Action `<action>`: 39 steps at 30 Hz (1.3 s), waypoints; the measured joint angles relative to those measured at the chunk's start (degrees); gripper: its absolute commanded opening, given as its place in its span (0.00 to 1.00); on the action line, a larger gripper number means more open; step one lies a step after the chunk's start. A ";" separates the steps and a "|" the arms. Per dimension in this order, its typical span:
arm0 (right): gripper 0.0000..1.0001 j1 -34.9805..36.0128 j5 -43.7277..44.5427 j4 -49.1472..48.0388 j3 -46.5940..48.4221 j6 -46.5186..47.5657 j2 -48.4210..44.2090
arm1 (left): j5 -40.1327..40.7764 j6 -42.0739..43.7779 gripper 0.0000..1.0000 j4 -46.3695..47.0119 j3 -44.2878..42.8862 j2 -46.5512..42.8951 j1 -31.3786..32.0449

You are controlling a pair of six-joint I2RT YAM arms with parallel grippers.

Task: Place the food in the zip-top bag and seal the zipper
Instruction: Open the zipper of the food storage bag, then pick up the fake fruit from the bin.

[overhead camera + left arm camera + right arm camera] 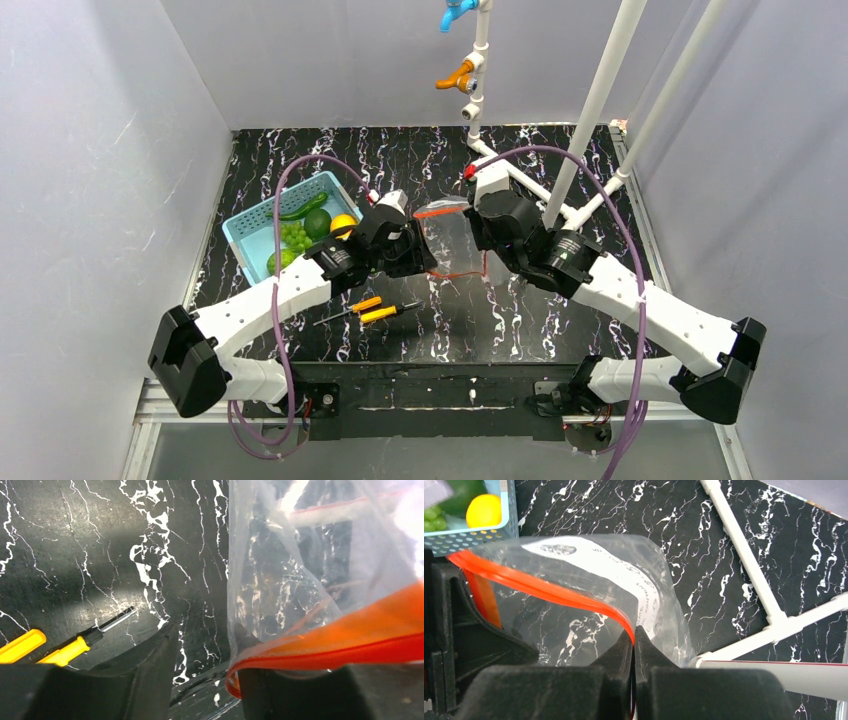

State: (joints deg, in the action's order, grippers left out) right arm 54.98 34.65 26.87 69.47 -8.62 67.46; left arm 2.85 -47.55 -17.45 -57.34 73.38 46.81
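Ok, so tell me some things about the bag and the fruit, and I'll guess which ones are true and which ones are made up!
1. The yellow lemon is in the blue basket. True.
2. The right claw is pinching the red zipper of the zip-top bag. True.
3. The food is already inside the bag. False: it all sits in the basket, and the bag looks empty.
4. The screwdrivers are in the basket. False: they lie on the table, outside it.
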 measured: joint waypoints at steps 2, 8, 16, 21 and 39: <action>0.01 0.20 -0.83 -0.04 -0.20 0.00 0.76 | -0.11 0.31 0.57 -0.15 -0.61 -0.17 0.00; 0.01 0.22 -2.95 -0.07 -1.66 0.00 1.60 | -0.26 1.57 0.77 -1.07 -0.81 -4.44 -0.11; 0.01 0.33 -5.27 -0.07 -1.77 -0.22 4.20 | 0.11 5.40 0.98 -5.84 -4.57 -14.49 -0.24; 0.01 0.66 -5.66 -0.39 -1.77 -0.42 4.22 | 0.83 8.68 0.98 -11.43 -9.49 -18.93 -0.48; 0.01 1.03 -3.34 -0.09 -1.64 -0.07 4.33 | 2.19 26.69 0.98 -30.64 -13.51 -6.97 -39.91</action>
State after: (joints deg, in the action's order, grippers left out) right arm 56.01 31.31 26.79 67.83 -8.69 71.79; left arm 5.04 -20.86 -48.10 -70.85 66.41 6.90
